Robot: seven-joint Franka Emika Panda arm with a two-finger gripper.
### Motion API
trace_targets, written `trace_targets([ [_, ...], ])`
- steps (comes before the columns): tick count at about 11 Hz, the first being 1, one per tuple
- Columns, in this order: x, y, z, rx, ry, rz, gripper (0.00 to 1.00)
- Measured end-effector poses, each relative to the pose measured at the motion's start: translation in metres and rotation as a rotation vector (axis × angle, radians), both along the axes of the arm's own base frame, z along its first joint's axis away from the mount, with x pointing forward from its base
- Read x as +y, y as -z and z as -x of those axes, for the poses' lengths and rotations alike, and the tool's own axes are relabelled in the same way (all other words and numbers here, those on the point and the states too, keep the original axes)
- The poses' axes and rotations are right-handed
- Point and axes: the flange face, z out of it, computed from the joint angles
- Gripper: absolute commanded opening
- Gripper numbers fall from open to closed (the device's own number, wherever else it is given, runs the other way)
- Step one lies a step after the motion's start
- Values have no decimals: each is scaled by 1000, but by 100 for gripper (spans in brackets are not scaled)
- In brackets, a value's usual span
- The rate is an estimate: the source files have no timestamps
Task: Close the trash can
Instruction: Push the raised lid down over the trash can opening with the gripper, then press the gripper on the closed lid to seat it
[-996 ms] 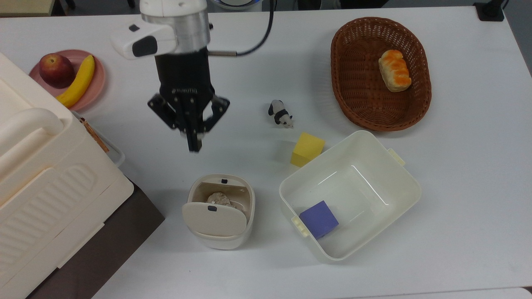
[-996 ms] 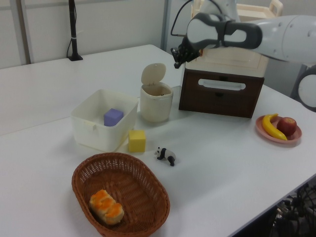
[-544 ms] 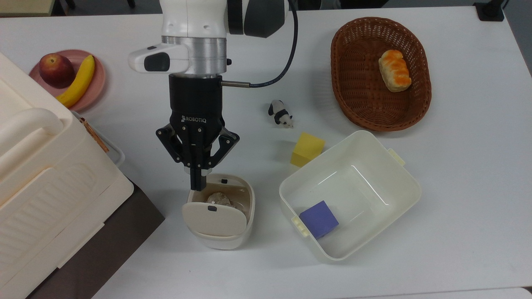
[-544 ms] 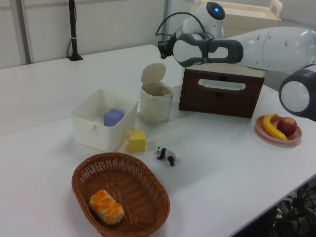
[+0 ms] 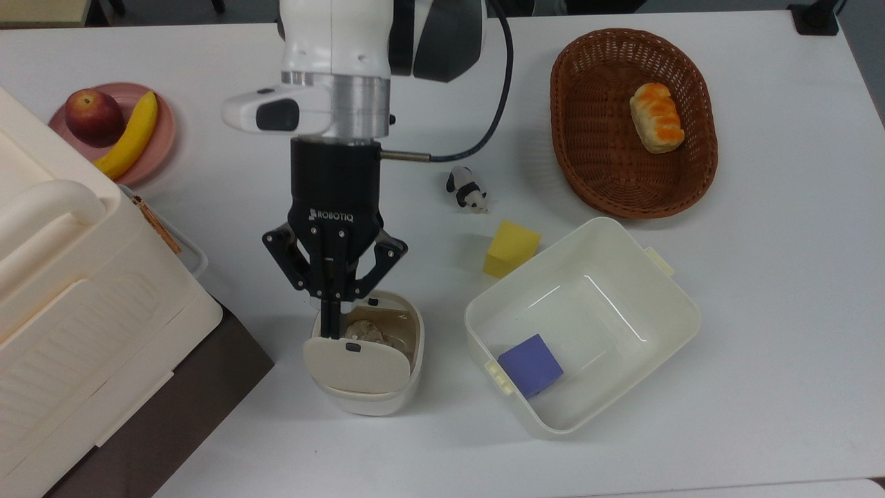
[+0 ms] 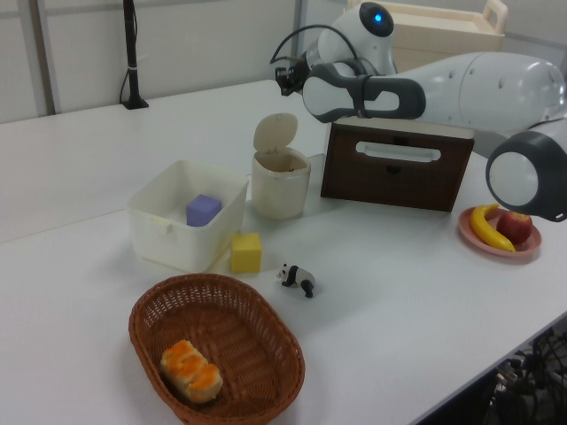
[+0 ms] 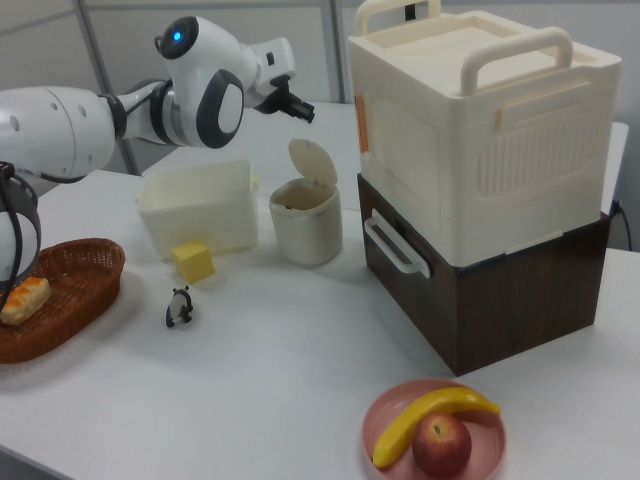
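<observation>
The trash can point(image 5: 377, 401) is a small cream bin in front of the dark base of the big box. Its flat beige lid point(image 5: 356, 366) with a small black button stands raised on its hinge, and crumpled waste shows inside. From the side, the left view's trash can point(image 6: 280, 186) and the right view's trash can point(image 7: 306, 232) both show the lid point(image 7: 313, 162) upright. My gripper point(image 5: 333, 324) points slantwise down, its fingers together with nothing between them; in the top view its tips overlap the can's open mouth just behind the lid. In the right view, the gripper point(image 7: 300, 110) hangs well above the lid.
A big cream box point(image 5: 69, 277) with a handle stands on a dark brown base at the top view's left. A white tub point(image 5: 608, 228) holds a purple cube point(image 5: 530, 364). Nearby are a yellow cube point(image 5: 511, 247), a panda toy point(image 5: 467, 189), a wicker basket point(image 5: 601, 173) with bread, and a pink fruit plate point(image 5: 162, 131).
The gripper has travelled from the middle of the table toward the trash can, downward in the top view, and now overlaps its mouth. The lid is still raised.
</observation>
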Motion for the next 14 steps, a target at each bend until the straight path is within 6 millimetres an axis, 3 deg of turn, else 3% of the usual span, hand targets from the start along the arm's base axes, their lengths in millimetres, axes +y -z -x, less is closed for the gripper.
trace_targets([
  [6, 5, 53, -12, 69, -9, 21, 7],
  [8, 6, 57, -12, 78, -9, 21, 7],
  [14, 5, 98, -3, 358, -33, 63, 6],
])
